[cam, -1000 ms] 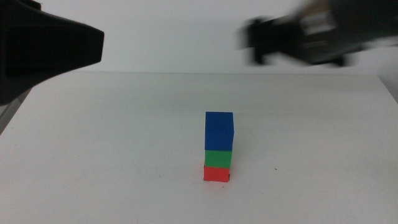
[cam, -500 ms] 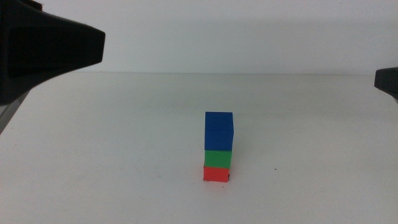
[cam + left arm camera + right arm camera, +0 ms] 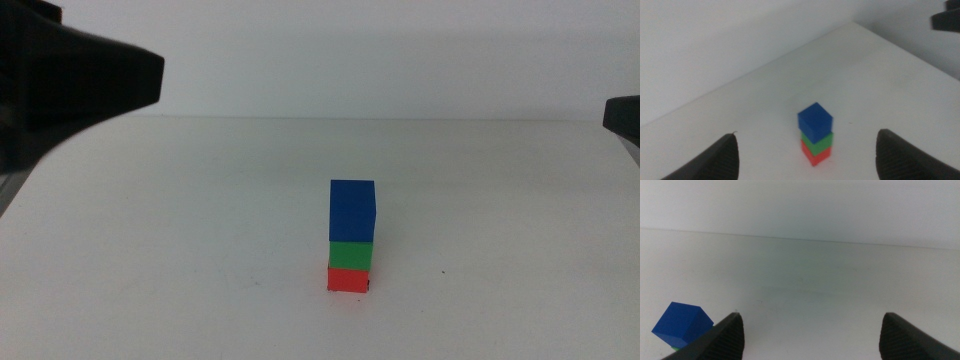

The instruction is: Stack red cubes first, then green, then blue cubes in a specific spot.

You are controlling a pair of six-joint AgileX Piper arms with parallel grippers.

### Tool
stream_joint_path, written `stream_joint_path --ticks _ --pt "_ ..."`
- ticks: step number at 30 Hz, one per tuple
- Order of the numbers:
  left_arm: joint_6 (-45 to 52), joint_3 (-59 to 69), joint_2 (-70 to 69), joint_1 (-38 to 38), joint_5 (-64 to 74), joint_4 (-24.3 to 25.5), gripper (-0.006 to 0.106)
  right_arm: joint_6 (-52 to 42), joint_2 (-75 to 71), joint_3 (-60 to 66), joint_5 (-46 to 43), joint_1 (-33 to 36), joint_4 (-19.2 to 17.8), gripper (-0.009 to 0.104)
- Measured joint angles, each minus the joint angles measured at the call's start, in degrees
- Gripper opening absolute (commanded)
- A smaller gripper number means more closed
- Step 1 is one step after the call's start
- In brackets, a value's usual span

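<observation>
The stacking looks finished to me: blue cube (image 3: 352,209) on green cube (image 3: 351,254) on red cube (image 3: 348,279), just below table (image 3: 180,230) centre. My left gripper (image 3: 807,156) and right gripper (image 3: 810,335), at ten and three o'clock, hold jaws apart, empty. Next I need only keep clear.

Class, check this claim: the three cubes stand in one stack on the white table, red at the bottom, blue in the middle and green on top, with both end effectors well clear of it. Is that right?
Not quite. The order is wrong: the green cube is in the middle and the blue cube is on top, above the red cube. The middle view shows it, and the left wrist view agrees. The rest stands.
</observation>
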Motion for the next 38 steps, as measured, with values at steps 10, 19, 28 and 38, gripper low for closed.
stream_joint_path --ticks 10,19,28,38 --pt "0.0 29.4 -12.4 12.4 -23.0 -0.9 0.094 0.0 -0.2 0.4 -0.7 0.0 0.3 0.086" --pt "0.0 55.9 -32.7 31.1 -34.2 -4.5 0.094 -0.1 -15.9 23.7 -19.7 -0.1 -5.5 0.086" --pt "0.0 71.6 -48.2 41.4 -35.6 -4.5 0.094 -0.2 -42.0 48.4 -21.3 -6.6 -7.3 0.086" --pt "0.0 74.7 -48.5 42.8 -42.4 -4.5 0.094 -0.2 -50.0 52.5 -18.3 -7.5 -8.2 0.086"
